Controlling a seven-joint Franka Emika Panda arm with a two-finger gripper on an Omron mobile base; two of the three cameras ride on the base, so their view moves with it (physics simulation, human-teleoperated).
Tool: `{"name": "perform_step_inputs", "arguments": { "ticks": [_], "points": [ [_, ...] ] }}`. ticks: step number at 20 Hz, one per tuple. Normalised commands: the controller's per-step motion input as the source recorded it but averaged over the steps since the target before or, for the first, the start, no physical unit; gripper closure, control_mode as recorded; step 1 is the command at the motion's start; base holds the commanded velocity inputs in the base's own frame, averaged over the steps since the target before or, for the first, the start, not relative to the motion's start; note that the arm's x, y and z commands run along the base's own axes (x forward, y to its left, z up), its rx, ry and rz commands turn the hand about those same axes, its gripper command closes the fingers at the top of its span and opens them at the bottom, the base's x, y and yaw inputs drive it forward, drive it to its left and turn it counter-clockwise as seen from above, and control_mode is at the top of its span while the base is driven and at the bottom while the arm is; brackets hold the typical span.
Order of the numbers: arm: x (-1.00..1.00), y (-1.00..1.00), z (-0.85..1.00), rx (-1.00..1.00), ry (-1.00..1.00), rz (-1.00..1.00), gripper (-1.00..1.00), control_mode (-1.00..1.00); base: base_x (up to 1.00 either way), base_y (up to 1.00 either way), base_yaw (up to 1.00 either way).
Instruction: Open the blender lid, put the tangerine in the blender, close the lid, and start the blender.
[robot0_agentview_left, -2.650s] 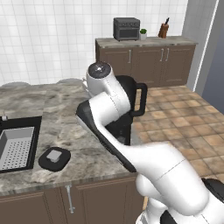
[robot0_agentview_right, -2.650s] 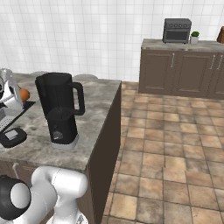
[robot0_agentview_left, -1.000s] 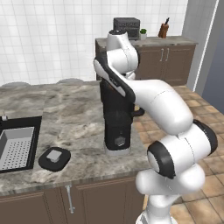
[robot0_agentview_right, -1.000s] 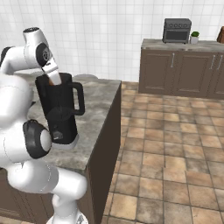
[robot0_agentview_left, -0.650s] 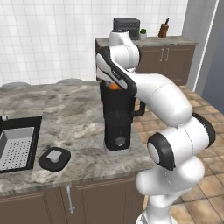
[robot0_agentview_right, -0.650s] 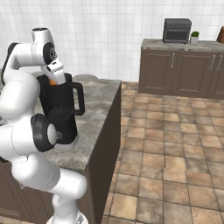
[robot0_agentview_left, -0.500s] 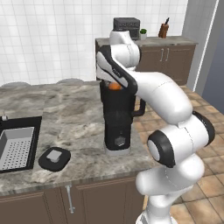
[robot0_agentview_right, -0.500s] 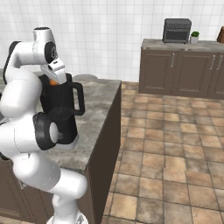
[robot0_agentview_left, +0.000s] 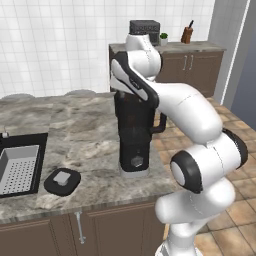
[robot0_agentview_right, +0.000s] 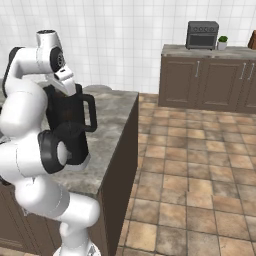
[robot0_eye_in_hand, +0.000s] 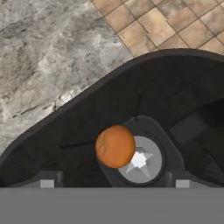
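We judge the task about half done: the blender (robot0_agentview_left: 135, 132) stands open near the right edge of the desk (robot0_agentview_left: 75, 130), and in the hand view the tangerine (robot0_eye_in_hand: 115, 146) sits low inside the dark jar, over the pale blade hub at its floor, whether resting on it or just above it we cannot tell. So steps 1 and 2 look complete from here. The blender lid (robot0_agentview_left: 62, 180) lies flat on the desk near the front edge, just right of the sink (robot0_agentview_left: 20, 167) and well apart from the blender, its grey square cap facing up. What is left, as we read it, is to fetch that lid, seat it on the jar, and turn the round knob on the blender's base. The end effector sits at the jar's mouth, hidden by the arm in the left base view but visible in the right one, and with its tips barely visible in the hand view we cannot tell whether it is open or closed. We can read no brands, labels or writing anywhere.
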Motion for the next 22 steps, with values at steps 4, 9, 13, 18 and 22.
{"name": "perform_step_inputs", "arguments": {
  "ticks": [4, 9, 13, 18, 22],
  "points": [
    [-0.31, -0.24, 0.91, -0.01, -0.23, 0.00, -1.00, -1.00, 0.00, 0.00, 0.00],
    [-0.66, 0.08, 0.64, -0.06, -0.21, 0.00, -1.00, -1.00, 0.00, 0.00, 0.00],
    [-1.00, 0.67, -0.29, -0.06, 0.00, 0.03, -1.00, -1.00, 0.00, 0.00, 0.00],
    [-0.95, 0.78, -0.56, -0.05, 0.03, 0.05, -1.00, -1.00, 0.00, 0.00, 0.00],
    [-0.75, 0.85, -0.71, -0.07, 0.08, 0.01, -1.00, -1.00, 0.00, 0.00, 0.00]
  ]
}}
